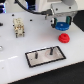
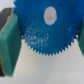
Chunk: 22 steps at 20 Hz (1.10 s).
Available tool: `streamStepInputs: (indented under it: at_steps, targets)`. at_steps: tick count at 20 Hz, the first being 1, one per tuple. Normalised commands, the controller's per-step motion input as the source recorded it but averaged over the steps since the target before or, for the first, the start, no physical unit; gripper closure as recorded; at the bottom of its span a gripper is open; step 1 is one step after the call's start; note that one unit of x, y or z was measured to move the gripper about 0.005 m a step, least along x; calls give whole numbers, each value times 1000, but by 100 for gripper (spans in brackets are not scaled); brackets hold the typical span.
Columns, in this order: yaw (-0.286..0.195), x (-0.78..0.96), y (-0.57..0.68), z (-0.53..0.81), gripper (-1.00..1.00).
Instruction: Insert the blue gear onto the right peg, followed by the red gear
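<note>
**Blue gear's in the jaws, plate is a fair way off**

The gripper (image 1: 61,24) has its jaws clamped on the blue gear (image 1: 62,25), pinching it by the rim. The wrist view shows a green pad (image 2: 10,41) pressed against the teeth and the centre hole left uncovered, which is probably the point, since that hole has to drop over a pin. The gear sits low, far right on the white surface (image 1: 15,70); whether it's lifted or touching is hard to tell.

The red gear (image 1: 63,38) lies just near of it, loose, waiting its turn.

The grey plate (image 1: 46,56) is nearer and to the left, with the right peg (image 1: 52,51) and its twin upright. Path looks open; a beige block (image 1: 19,26) sits far left, out of the way.
</note>
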Motion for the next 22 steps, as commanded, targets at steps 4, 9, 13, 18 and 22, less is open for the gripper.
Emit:
streamStepInputs:
  at_steps: [4, 9, 13, 18, 22]
  targets:
    - [0, 807, -346, 414, 100]
    - [0, 800, -342, 422, 100]
    - [0, 782, -319, 297, 100]
    - [0, 738, -297, 170, 100]
    - [0, 624, -248, 25, 100]
